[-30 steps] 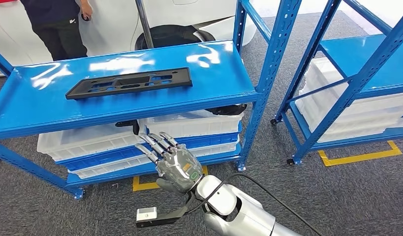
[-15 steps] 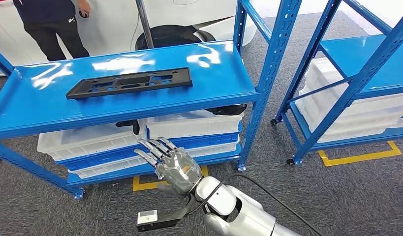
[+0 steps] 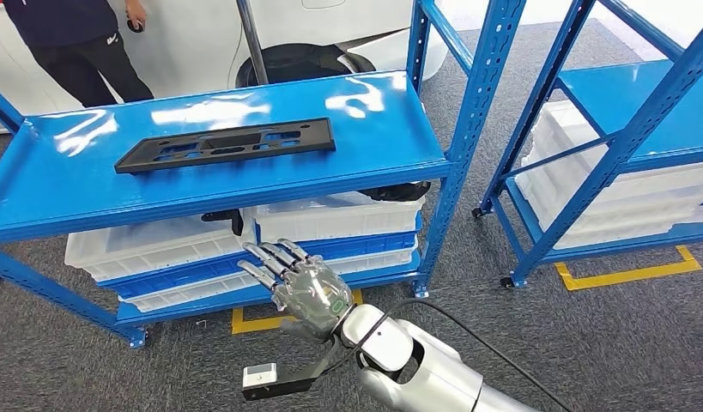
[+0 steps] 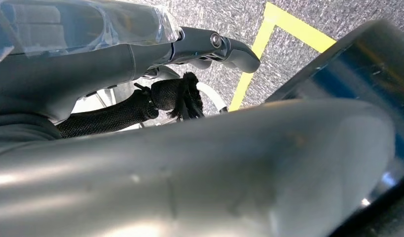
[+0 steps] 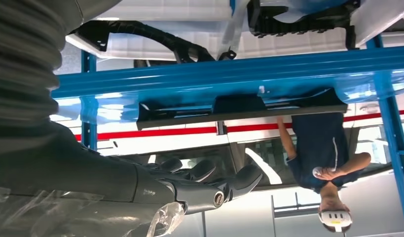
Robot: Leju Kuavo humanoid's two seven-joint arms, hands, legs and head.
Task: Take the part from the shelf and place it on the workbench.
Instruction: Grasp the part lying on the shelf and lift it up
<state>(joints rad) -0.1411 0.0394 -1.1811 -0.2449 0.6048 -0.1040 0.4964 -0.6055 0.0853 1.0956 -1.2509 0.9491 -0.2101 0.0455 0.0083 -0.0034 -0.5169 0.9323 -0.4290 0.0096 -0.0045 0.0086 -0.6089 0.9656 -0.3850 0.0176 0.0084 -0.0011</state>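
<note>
A long flat black part point(image 3: 226, 144) with cut-outs lies on the top blue shelf point(image 3: 373, 129), near its middle. My right hand point(image 3: 300, 287) hovers in front of and below that shelf's front edge, level with the lower bins, fingers spread and holding nothing. The right wrist view, turned upside down, looks past the right hand point(image 5: 200, 185) at the part point(image 5: 239, 106) beyond the shelf's front rail. My left hand point(image 4: 214, 44) hangs over grey carpet, one of its fingers in plain view.
White bins point(image 3: 330, 219) holding black parts fill the lower shelves. A second blue rack point(image 3: 622, 129) with white bins stands to the right. Yellow tape point(image 3: 631, 273) marks the carpet. A person point(image 3: 73, 43) stands behind the shelf by a white car.
My right hand has sunk slightly, fingers still spread. The person behind the shelf has stepped left. The part has not moved.
</note>
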